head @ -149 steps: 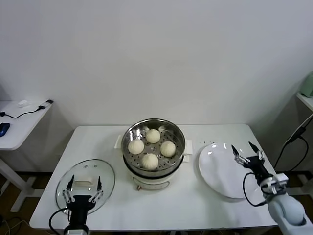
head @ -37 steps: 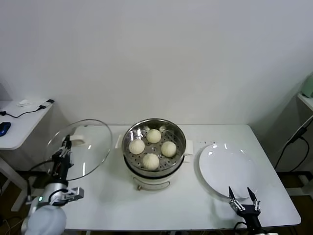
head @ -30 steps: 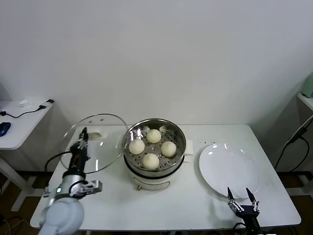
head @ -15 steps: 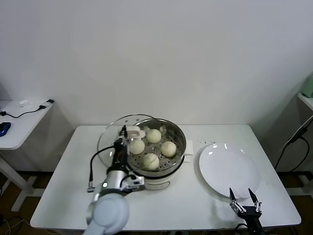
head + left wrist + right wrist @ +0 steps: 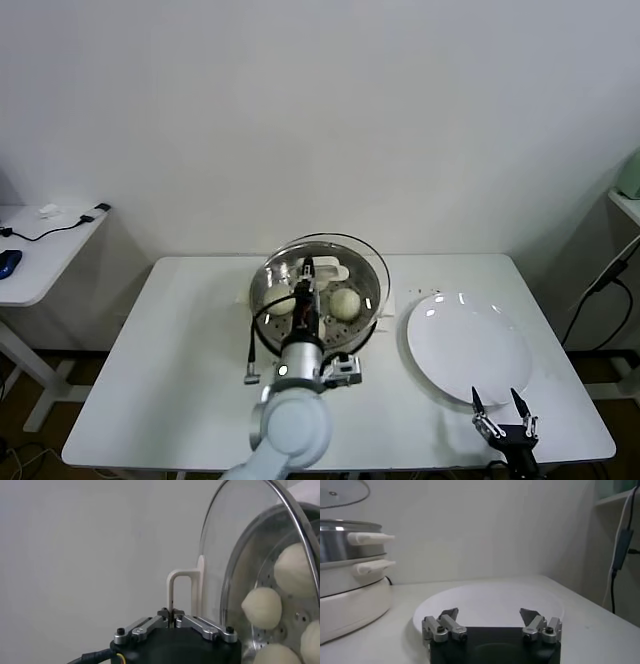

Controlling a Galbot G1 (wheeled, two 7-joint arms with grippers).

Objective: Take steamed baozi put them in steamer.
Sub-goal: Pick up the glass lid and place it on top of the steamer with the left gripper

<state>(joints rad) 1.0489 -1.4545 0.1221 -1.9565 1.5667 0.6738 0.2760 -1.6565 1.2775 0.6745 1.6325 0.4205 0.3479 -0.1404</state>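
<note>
Baozi (image 5: 344, 301) in steamer (image 5: 368, 318); left gripper (image 5: 306, 272) clamps lid handle (image 5: 183, 594); no writing legible

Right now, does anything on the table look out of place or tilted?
Nothing is spilled. The glass lid, held by the left gripper, hangs tilted above the steamer, not seated.

steamer (image 5: 318, 300) top: blocked by glass lid (image 5: 350, 262) | plate (image 5: 470, 345): unobstructed | table's left half: open
</note>
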